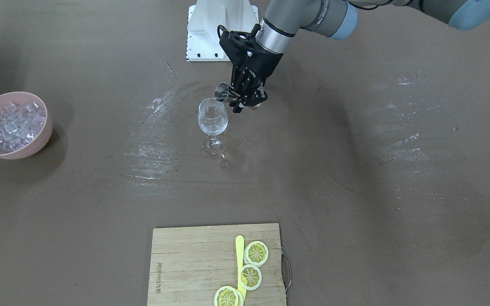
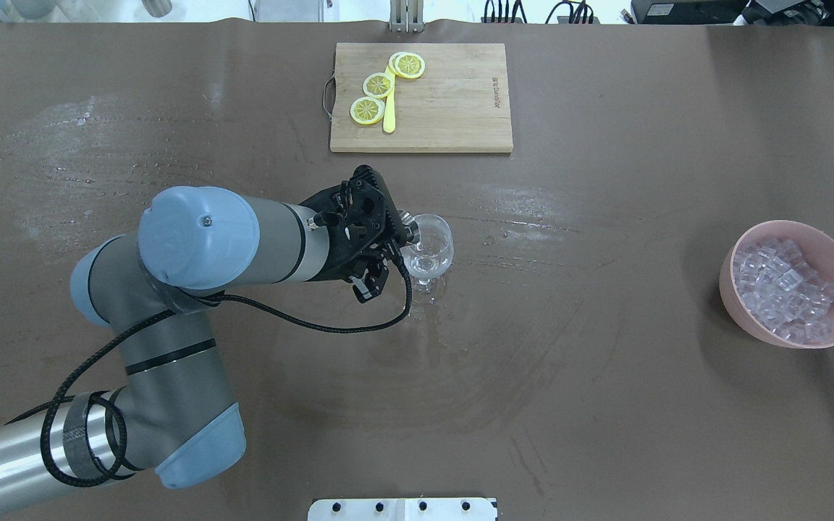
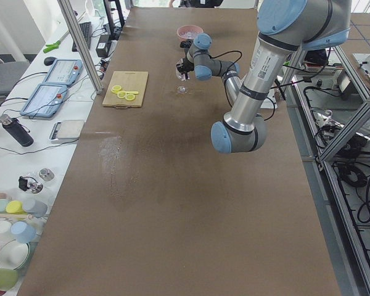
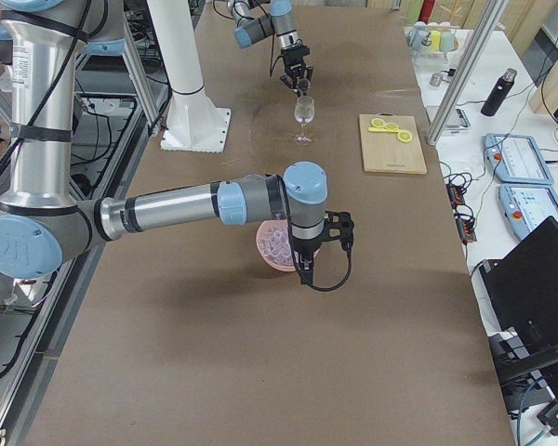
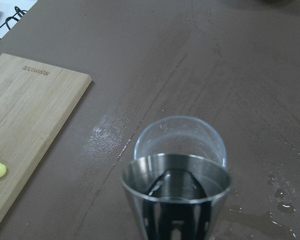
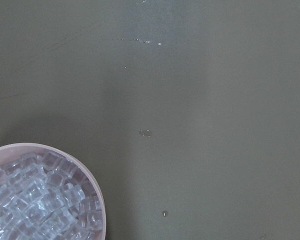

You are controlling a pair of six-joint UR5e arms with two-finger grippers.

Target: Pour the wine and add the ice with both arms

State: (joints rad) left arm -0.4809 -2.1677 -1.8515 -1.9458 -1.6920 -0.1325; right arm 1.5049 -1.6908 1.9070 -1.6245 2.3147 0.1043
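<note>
left claw [image 1: 245,98] grips steel jigger [image 1: 222,92] | axis tipped near-level, mouth over wine glass [image 1: 213,119] rim | right claw [image 4: 303,271]: empty, cannot tell if open

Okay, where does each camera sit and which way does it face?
Front-facing: across the table, facing the robot, looking down; left gripper holds metal cup tilted over wine glass.
Overhead: behind the robot, looking forward and down; left arm enters left.
Exterior left: robot's-left table end; left arm nearest.
Exterior right: opposite end; right arm nearest.
Left wrist: down onto cup and glass; no fingers.
Right wrist: down on ice; no fingers.
Front-facing and overhead share the cutting board.
</note>
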